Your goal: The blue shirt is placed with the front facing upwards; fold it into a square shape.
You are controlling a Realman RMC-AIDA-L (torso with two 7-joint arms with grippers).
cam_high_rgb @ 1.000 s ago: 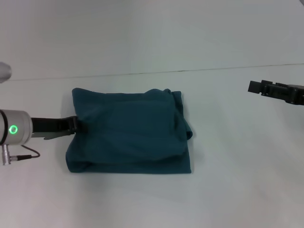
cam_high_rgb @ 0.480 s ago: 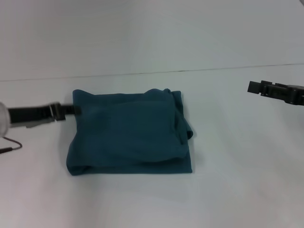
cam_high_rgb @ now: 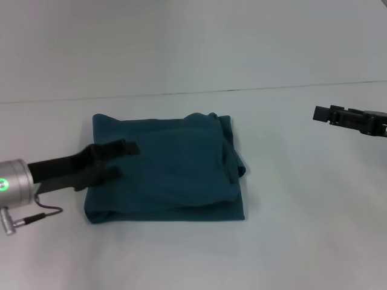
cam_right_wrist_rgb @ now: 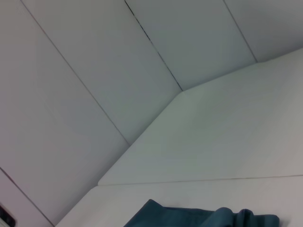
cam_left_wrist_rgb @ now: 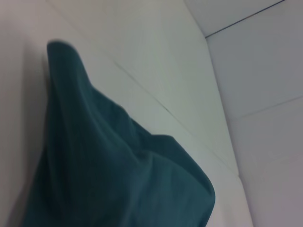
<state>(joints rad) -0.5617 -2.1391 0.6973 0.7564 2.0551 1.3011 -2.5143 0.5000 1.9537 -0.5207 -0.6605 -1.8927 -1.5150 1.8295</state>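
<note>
The blue shirt [cam_high_rgb: 175,175] lies on the white table as a roughly square folded bundle, with a bunched fold along its right side. No lettering shows on it. My left gripper [cam_high_rgb: 121,161] reaches in from the left and hovers over the shirt's left part, open, fingers spread with nothing between them. The left wrist view shows the shirt [cam_left_wrist_rgb: 118,175] close up, one corner peaking. My right gripper [cam_high_rgb: 322,113] hangs at the far right, well away from the cloth. The right wrist view catches only the top edge of the shirt [cam_right_wrist_rgb: 203,217].
The white table [cam_high_rgb: 302,229] stretches all around the shirt. Its far edge meets a pale wall [cam_high_rgb: 193,42] behind. A thin cable [cam_high_rgb: 36,214] loops below my left wrist.
My left gripper left the shirt's left edge, drew back to the left, and now sits farther in over the shirt's left part, fingers spread. The right arm barely moved.
</note>
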